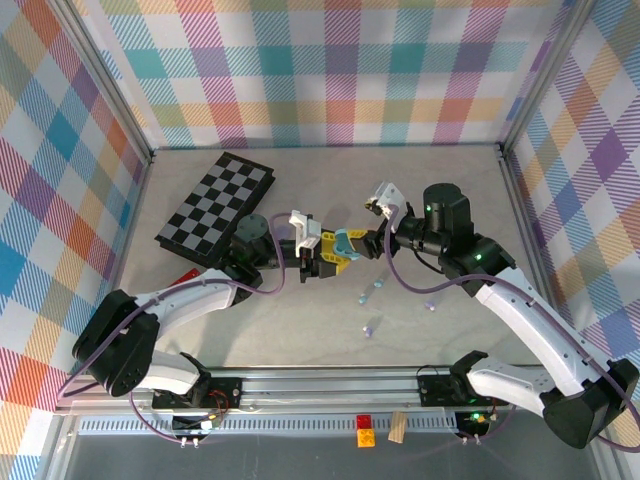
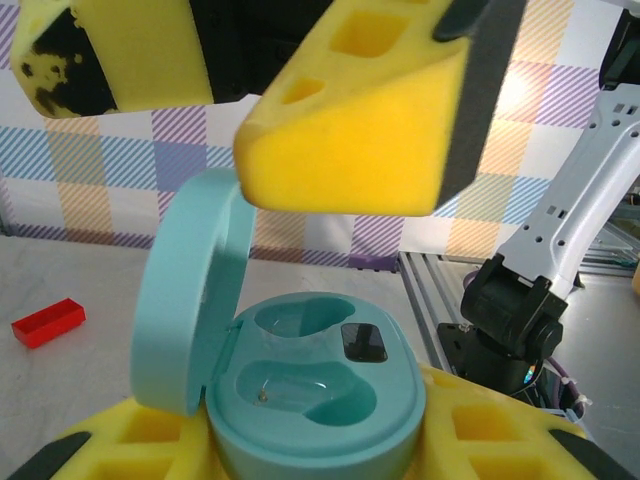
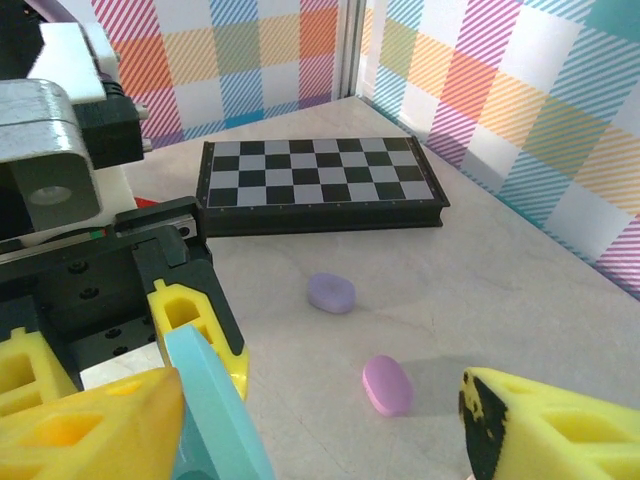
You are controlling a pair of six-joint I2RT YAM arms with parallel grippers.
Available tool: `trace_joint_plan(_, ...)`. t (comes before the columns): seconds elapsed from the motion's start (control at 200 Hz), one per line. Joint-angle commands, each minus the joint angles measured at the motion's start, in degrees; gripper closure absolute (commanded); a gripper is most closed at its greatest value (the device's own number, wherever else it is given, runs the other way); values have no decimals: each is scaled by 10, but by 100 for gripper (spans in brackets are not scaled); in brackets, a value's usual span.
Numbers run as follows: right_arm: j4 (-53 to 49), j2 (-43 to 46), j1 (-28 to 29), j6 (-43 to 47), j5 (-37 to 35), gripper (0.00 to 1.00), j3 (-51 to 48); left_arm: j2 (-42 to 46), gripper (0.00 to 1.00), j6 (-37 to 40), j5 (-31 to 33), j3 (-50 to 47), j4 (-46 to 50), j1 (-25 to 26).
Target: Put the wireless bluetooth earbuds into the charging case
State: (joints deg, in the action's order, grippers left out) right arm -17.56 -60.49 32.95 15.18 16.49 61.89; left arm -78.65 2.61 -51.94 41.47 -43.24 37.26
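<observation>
Plaid walls (image 1: 330, 70) enclose a pale tabletop (image 1: 450, 200).

Checkerboard (image 1: 215, 205): flat on the tabletop, beyond the left jaws.

Left gripper (image 1: 335, 256): jaws clamped on the base of the teal case (image 2: 310, 395), with a foam pad on each side. The case is held off the tabletop.

Right gripper (image 3: 320, 425): jaws apart, directly facing the left jaws.

Lid (image 2: 185, 290): hinged open and upright, between the right jaws, just beside one pad (image 3: 90, 420).

Lavender case (image 3: 330, 293) and pink case (image 3: 386, 383): closed, on the tabletop beyond the right jaws, short of the checkerboard.

Earbuds (image 1: 372, 293): light blue and lavender, loose on the tabletop on the base side of both jaws, well apart from the teal case.
</observation>
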Motion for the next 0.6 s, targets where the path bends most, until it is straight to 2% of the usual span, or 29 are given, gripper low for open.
trace_joint_plan(0.0,0,-6,-8,-11,-10,33,0,27,75,17,-35,2,-17,1)
trace_joint_plan(0.165,-13,-14,-8,4,21,41,9,30,75,20,-33,2,-12,1)
trace_joint_plan(0.265,-34,-16,-9,19,49,42,13,29,75,20,-31,3,-11,0)
trace_joint_plan(0.595,-54,-12,-10,33,76,44,18,25,75,20,-25,3,-8,-3)
